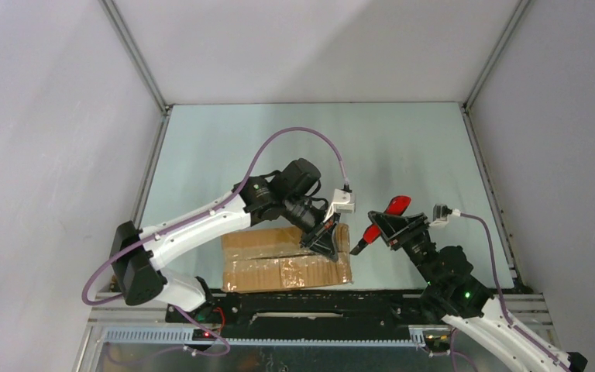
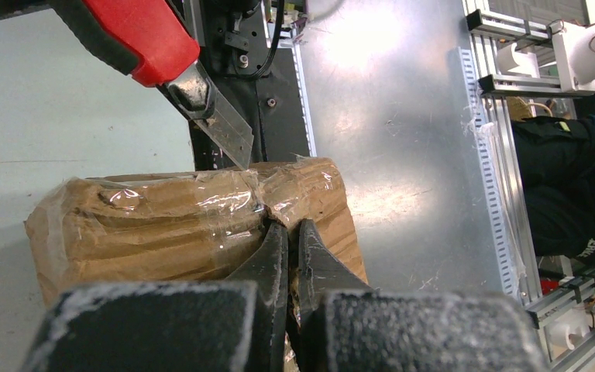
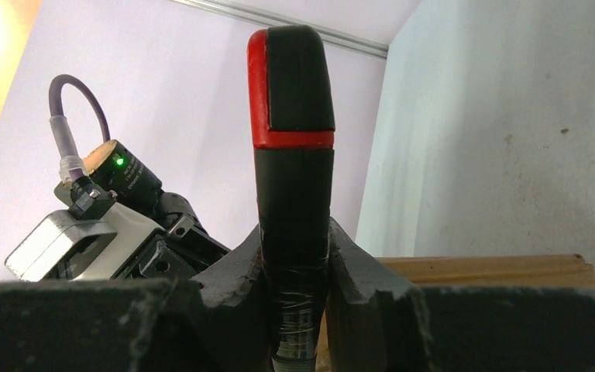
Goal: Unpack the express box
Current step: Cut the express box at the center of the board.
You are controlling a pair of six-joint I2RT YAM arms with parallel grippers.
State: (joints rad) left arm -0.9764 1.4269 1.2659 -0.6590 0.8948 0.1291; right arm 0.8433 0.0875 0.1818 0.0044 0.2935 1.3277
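At the near edge of the table (image 1: 294, 147), toward 6 o'clock in the overhead view, we see the express box (image 1: 287, 260) lying flat just ahead of the arm bases, its long axis running from 9 to 3 o'clock. Clear tape (image 2: 225, 194) crosses its brown top and wrinkles over the end.

The left gripper (image 1: 329, 248) comes down on the box's 3 o'clock end. In the left wrist view its jaws are closed together, and the tips of the left gripper (image 2: 283, 230) press against the taped top of the express box (image 2: 147, 232). We cannot tell whether any tape is pinched between them.

The right gripper (image 1: 386, 226) stands just beyond the box's 3 o'clock end, its jaws clamped on a red-and-black utility knife (image 1: 380, 221). In the right wrist view the knife handle (image 3: 293, 155) rises toward 12 o'clock between the two fingers (image 3: 356, 267), and a strip of the express box (image 3: 496, 267) shows behind them.

In the overhead view the knife slants toward 7 o'clock, with its red butt farthest from the box. In the left wrist view the extended blade (image 2: 228, 133) points down toward 5 o'clock, and its tip meets the taped far edge of the box, just beyond the left gripper's closed tips.
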